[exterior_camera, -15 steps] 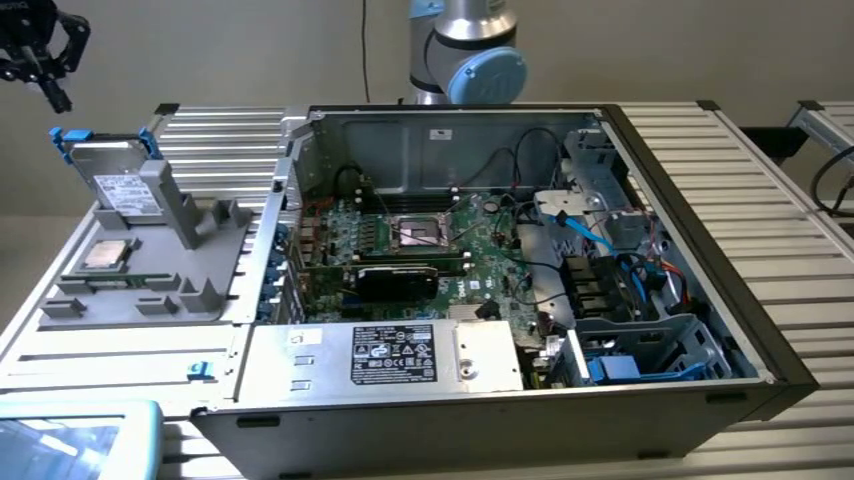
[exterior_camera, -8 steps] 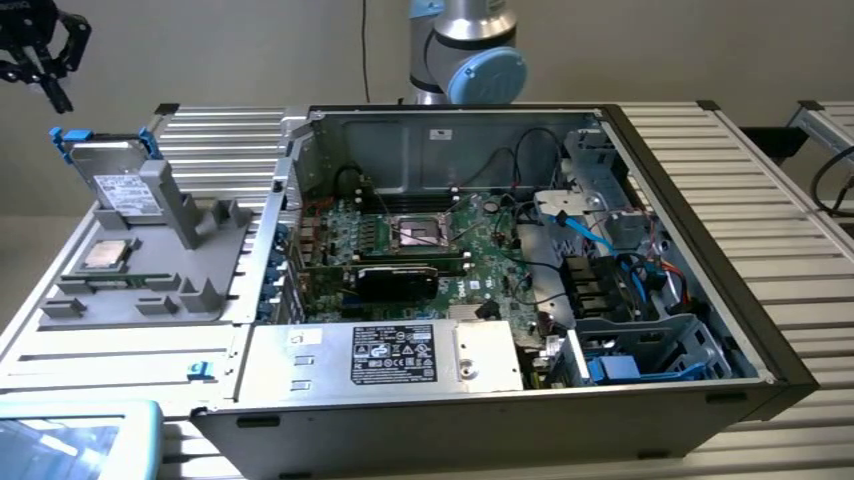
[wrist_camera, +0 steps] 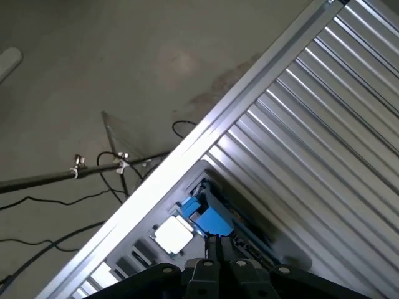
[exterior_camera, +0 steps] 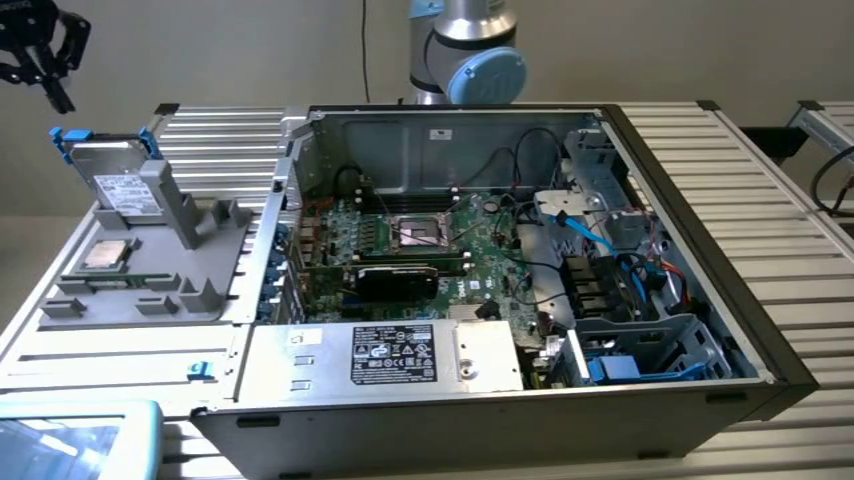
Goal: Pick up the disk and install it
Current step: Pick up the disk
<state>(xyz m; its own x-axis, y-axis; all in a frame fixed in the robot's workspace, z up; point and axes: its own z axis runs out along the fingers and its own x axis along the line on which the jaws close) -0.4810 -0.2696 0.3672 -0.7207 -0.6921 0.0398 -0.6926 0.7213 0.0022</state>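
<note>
The disk [exterior_camera: 118, 182] leans upright in a grey holder [exterior_camera: 180, 250] at the exterior view's left, its white label facing out and its blue frame [exterior_camera: 70, 142] along the edges. My gripper [exterior_camera: 58, 98] hangs in the air above and to the exterior view's left of the disk, apart from it. In the wrist view the fingertips [wrist_camera: 219, 248] are pressed together with nothing between them, and the blue edge of the disk [wrist_camera: 212, 219] lies just beyond them, far below.
An open computer case [exterior_camera: 694, 230] with its motherboard [exterior_camera: 427, 250] fills the middle. A silver box with a black label [exterior_camera: 400, 355] sits at its front. A square CPU chip [exterior_camera: 104, 255] lies on the holder. Blue drive bays [exterior_camera: 641, 350] are at the case's right.
</note>
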